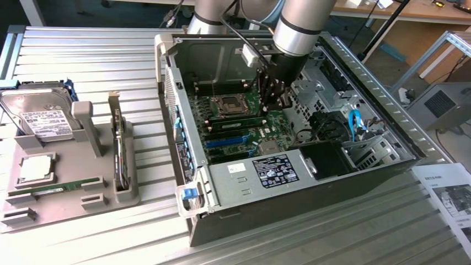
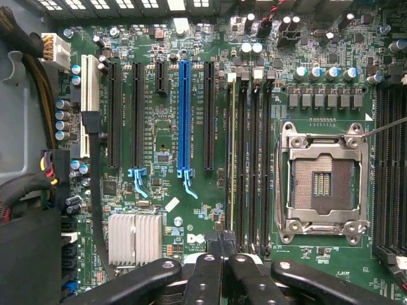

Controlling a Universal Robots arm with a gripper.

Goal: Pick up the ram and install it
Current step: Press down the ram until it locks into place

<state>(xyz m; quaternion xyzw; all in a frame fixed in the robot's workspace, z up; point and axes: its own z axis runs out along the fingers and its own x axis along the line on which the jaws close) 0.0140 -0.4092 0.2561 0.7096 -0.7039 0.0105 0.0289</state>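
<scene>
The ram (image 2: 233, 159) stands seated in the motherboard (image 2: 159, 136). The tool (image 2: 220, 244), closed on nothing, hangs at three o'clock of the CPU socket (image 1: 226, 103) in the exterior view.

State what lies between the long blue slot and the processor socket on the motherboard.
In the wrist view: a long black slot, then a bank of narrow memory slots.

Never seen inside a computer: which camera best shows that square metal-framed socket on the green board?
The wrist view: the socket faces it squarely, with its frame and contacts clear. The exterior view shows the socket smaller and at a slant.
</scene>
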